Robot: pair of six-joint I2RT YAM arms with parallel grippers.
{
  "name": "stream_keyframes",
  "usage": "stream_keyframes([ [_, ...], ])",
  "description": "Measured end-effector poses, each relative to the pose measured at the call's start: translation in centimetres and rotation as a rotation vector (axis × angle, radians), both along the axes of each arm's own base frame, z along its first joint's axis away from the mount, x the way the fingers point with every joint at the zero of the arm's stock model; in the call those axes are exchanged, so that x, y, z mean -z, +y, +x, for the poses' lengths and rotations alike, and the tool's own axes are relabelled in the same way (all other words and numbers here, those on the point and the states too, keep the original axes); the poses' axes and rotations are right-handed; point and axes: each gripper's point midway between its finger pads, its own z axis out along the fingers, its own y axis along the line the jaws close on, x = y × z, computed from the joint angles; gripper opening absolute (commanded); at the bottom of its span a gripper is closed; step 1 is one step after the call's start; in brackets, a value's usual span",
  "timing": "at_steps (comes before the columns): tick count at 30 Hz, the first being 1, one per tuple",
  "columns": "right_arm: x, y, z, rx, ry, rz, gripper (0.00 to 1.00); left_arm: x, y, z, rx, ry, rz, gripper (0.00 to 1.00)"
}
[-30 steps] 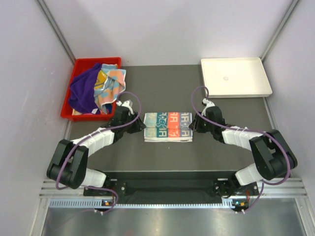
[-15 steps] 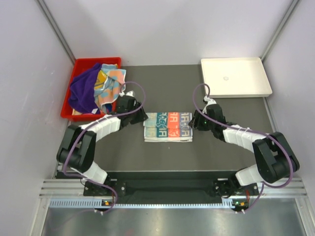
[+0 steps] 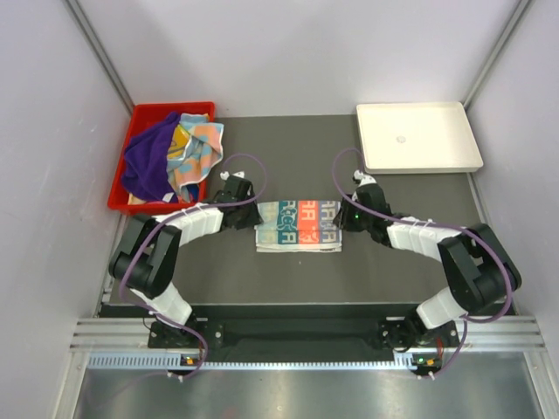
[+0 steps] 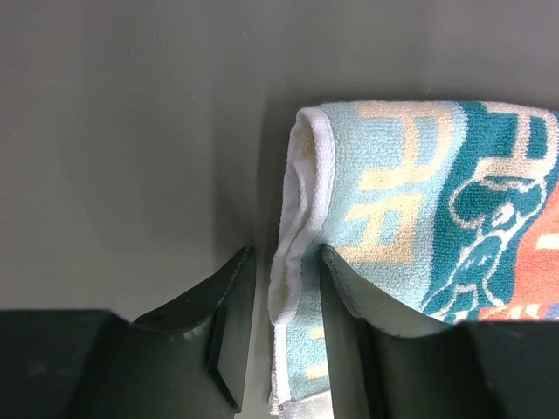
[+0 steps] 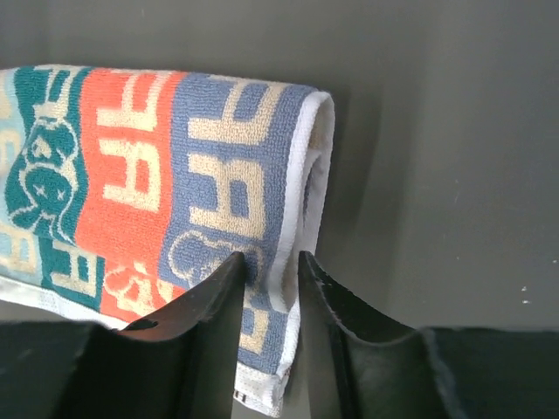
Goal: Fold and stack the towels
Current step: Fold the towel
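The lettered towel (image 3: 299, 225) lies flat in the middle of the counter (image 3: 297, 161), folded into a layered oblong with its long sides running left to right; the other cloths, a purple towel (image 3: 147, 166) and a multicoloured towel (image 3: 194, 150), are heaped in the red bin (image 3: 157, 106) at the far left. The lettered towel's left short end is straddled by the left pincer (image 3: 247, 212), whose fingers (image 4: 229, 323) are set either side of the rolled white hem; a thin dark gap is seen beside one finger, so it cannot be told whether the cloth is truly nipped there. The right short end is straddled by the right pincer (image 3: 347, 216), the hem filling the space between its two fingers.

The chief risk is judged to be a partial grip; if only the upper layers are caught, the fold would be opened as the ends are raised; if the left end is not held at all, the cloth would be dragged askew by the right side alone; uneven lifting would likewise skew the edges.

Open counter is found on the far side of the lettered towel, between the red bin and the white tray (image 3: 419, 140); a narrower strip is found on the near side; the bin's near corner is close to the left arm, and the tray is close to the right pincer.
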Motion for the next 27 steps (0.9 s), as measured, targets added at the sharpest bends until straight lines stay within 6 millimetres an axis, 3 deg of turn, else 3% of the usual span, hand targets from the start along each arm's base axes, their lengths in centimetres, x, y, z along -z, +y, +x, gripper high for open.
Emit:
stream_keyframes([
  [2,0.2,-0.1,-0.1,0.005,0.002,-0.002,0.23,0.0,0.0,0.0,-0.002,0.0,0.002,0.39],
  [7,1.4,-0.7,-1.1,0.011,0.031,-0.02,0.18,0.1,0.1,0.0,-0.001,0.001,0.008,0.36],
  [20,1.7,-1.1,-1.4,0.019,0.045,-0.034,0.34,-0.9,0.1,-0.6,0.039,0.012,0.018,0.41],
  [27,1.1,-1.2,-1.7,0.019,0.044,-0.032,0.35,-1.7,-0.1,-1.0,0.062,0.017,0.004,0.39],
])
